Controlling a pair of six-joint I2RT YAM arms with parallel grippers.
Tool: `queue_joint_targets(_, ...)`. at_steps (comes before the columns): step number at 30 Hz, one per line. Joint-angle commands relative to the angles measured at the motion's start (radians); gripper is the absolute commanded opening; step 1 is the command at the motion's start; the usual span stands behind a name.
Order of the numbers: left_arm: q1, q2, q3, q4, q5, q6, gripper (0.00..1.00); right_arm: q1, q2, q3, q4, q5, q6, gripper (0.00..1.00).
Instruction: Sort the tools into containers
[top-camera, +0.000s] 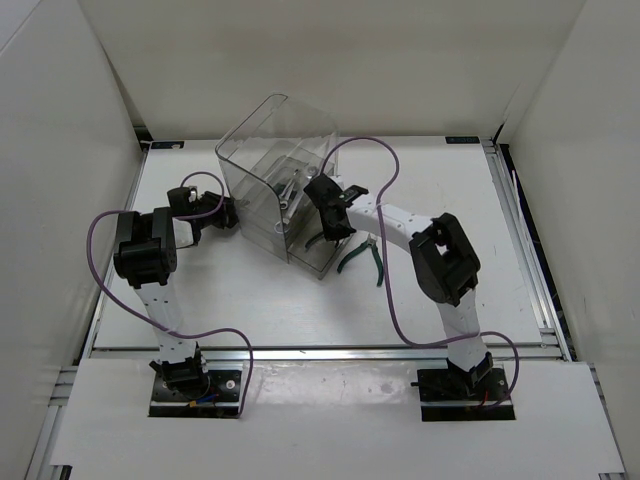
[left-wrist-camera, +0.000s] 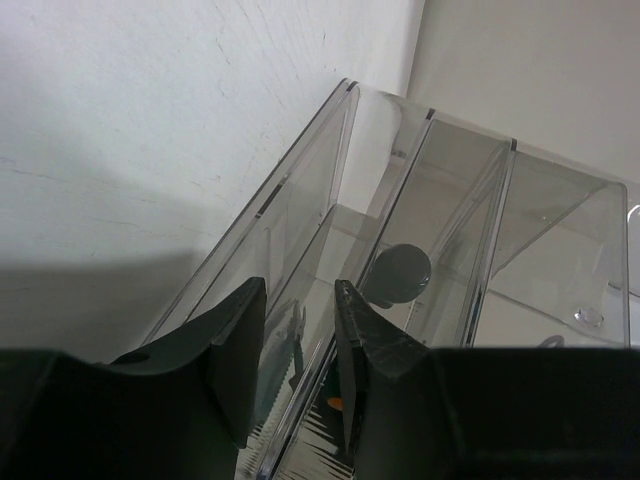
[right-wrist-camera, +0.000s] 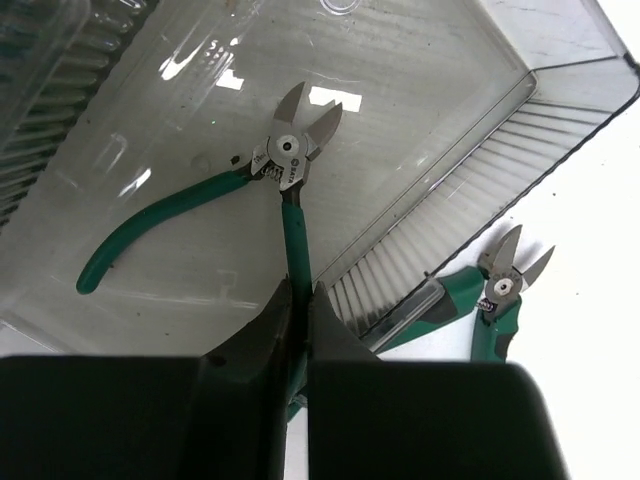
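Nearest me, about midway between the near and far edges of the table (top-camera: 250, 300) and right of centre, a second pair of green-handled pliers (top-camera: 361, 257) lies loose just beside the pulled-out drawer (right-wrist-camera: 450, 235), not yet sorted. Over that drawer the right gripper (right-wrist-camera: 298, 296) is pinched together on one handle of the pliers in the drawer (right-wrist-camera: 285, 165), which lie flat on its clear floor. I'd judge they're placed and only need letting go. Farther back, the left gripper (left-wrist-camera: 298, 300) straddles a wall of the cabinet (top-camera: 270, 150), likely steadying it. Its jaws stand apart, though I cannot tell whether they press the plastic.
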Motion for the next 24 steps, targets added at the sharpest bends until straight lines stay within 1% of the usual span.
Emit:
queue_joint_targets(1,-0.001,-0.070,-0.014,-0.012,0.030,0.003,0.45,0.005,0.027,0.047,-0.034,0.010,0.017,0.00)
queue_joint_targets(8,-0.001,-0.070,-0.014,-0.010,0.030,-0.002,0.45,-0.027,-0.013,0.026,0.020,0.031,0.116,0.00)
queue_joint_targets(9,-0.001,-0.070,-0.015,-0.010,0.027,-0.004,0.45,-0.030,-0.016,0.029,0.030,0.001,0.122,0.02)
queue_joint_targets(10,-0.001,-0.067,-0.014,-0.010,0.030,-0.002,0.45,-0.036,-0.022,0.026,0.055,-0.021,0.122,0.11)
queue_joint_targets(11,-0.001,-0.067,-0.014,-0.009,0.030,-0.005,0.45,-0.036,-0.025,0.024,0.067,-0.036,0.116,0.25)
queue_joint_targets(12,-0.001,-0.070,-0.014,-0.007,0.027,-0.008,0.45,-0.039,-0.028,0.024,0.073,-0.033,0.122,0.44)
queue_joint_targets(13,-0.001,-0.075,-0.015,-0.007,0.030,-0.010,0.45,-0.033,-0.043,0.023,0.067,-0.013,0.128,0.48)
queue_joint_targets(14,-0.004,-0.070,-0.014,-0.006,0.030,-0.010,0.45,-0.042,-0.059,0.015,0.067,-0.009,0.134,0.50)
queue_joint_targets(15,-0.001,-0.070,-0.014,-0.004,0.027,-0.011,0.45,-0.043,-0.080,-0.005,0.082,0.016,0.140,0.55)
queue_joint_targets(16,-0.001,-0.069,-0.014,-0.001,0.030,-0.014,0.45,-0.049,-0.146,-0.070,0.137,0.022,0.146,0.58)
queue_joint_targets(18,-0.001,-0.067,-0.014,-0.001,0.027,-0.014,0.45,-0.067,-0.224,-0.146,0.199,0.040,0.165,0.60)
queue_joint_targets(19,-0.001,-0.067,-0.011,0.001,0.030,-0.014,0.45,-0.076,-0.291,-0.179,0.214,0.053,0.177,0.61)
queue_joint_targets(20,-0.001,-0.067,-0.011,0.001,0.030,-0.016,0.45,-0.092,-0.322,-0.234,0.227,0.065,0.189,0.60)
queue_joint_targets(24,-0.001,-0.061,-0.014,0.001,0.030,-0.019,0.45,-0.171,-0.421,-0.373,0.202,0.077,0.220,0.55)
